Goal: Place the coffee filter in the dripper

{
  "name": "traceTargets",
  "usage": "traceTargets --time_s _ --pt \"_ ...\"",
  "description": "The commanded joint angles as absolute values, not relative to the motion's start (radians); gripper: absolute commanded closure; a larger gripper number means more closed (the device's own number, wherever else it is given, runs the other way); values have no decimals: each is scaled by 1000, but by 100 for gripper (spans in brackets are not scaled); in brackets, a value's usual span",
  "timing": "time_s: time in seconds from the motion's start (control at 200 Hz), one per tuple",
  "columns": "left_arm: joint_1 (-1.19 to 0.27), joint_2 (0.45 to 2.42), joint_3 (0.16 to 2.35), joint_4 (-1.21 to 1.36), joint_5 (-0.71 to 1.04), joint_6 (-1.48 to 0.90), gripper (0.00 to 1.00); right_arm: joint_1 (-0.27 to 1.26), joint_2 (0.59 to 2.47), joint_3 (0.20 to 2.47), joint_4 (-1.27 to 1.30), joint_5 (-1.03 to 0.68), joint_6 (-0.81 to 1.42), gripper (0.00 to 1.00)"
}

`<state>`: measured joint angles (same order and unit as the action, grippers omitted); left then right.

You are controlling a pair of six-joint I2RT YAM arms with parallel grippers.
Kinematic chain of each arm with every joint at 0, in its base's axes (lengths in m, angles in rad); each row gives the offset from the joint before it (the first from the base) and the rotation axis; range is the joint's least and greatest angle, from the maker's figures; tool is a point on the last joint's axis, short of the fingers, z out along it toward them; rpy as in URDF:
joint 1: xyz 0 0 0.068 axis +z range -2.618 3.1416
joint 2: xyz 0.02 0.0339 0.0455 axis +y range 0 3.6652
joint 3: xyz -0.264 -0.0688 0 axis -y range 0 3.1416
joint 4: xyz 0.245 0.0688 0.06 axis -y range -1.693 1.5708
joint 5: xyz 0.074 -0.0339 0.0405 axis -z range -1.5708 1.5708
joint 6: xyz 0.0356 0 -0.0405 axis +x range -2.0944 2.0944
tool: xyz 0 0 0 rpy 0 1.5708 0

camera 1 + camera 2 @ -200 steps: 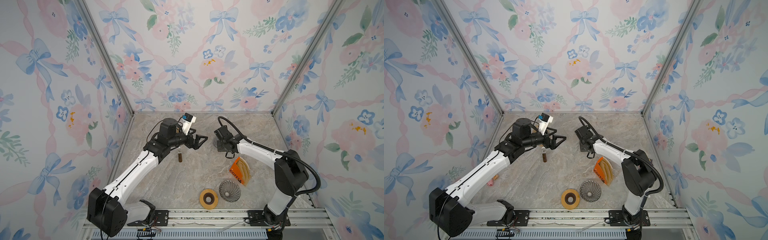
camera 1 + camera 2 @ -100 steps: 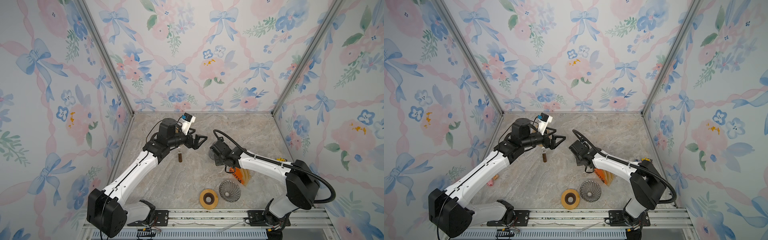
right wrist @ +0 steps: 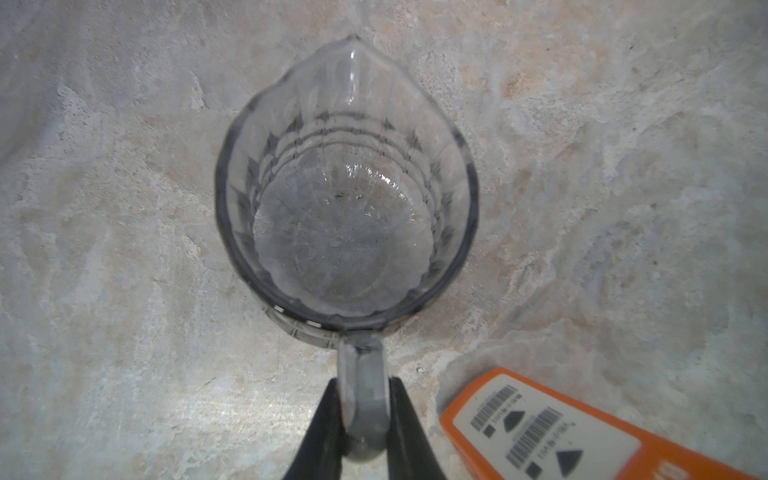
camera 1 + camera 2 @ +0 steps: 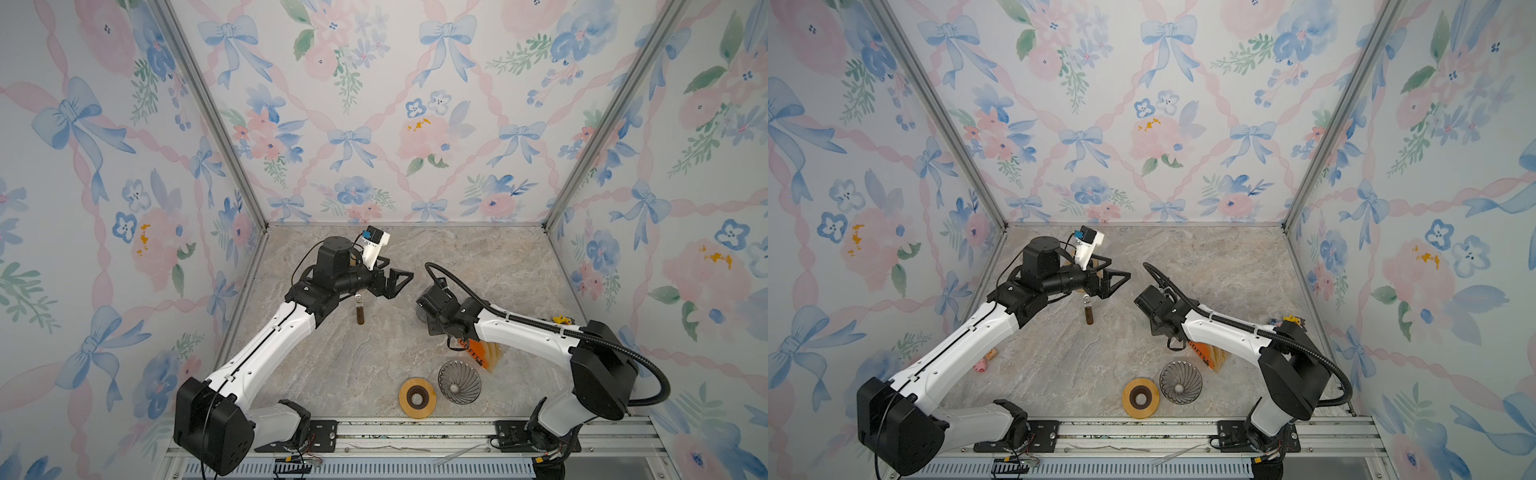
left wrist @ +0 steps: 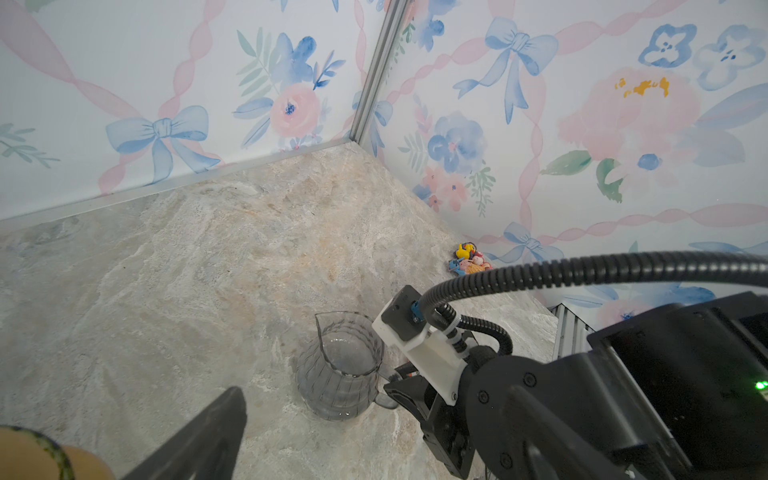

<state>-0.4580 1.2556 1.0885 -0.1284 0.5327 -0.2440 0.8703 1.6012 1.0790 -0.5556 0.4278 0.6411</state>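
Well behind and left of the dripper (image 4: 459,381), the left gripper (image 4: 400,268) is held spread wide and empty, seemingly kept clear. Nearer behind the dripper, the glass pitcher (image 3: 345,199) is pinched by its handle in the right gripper (image 3: 364,401), probably for repositioning. The coffee filter pack (image 4: 476,355) is left ungripped just beside the dripper. Since a second ago, the pitcher has been drawn nearer the dripper.

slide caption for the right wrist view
Handle of the glass pitcher clamped in the right gripper, orange filter pack alongside.
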Motion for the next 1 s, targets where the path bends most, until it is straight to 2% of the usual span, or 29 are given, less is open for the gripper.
traceTargets --time_s 0.0,0.285,0.51,0.67,0.905,0.995 --pt "-449 1227 1079 -125 536 -247 2 884 1599 1070 -530 468 664 80" --pt "-445 1228 1078 -124 538 -249 2 891 1595 1079 -540 464 663 75" --pt "-439 1230 1078 -124 541 -252 2 912 1549 1089 -565 463 667 66" --pt "-439 1234 1079 -124 540 -252 2 943 1457 1086 -602 483 667 64" --pt "-472 1215 1080 -170 429 -264 2 986 1281 1055 -590 389 666 51" --pt "-484 1195 1052 -201 417 -308 2 1008 1220 1040 -620 360 690 50"
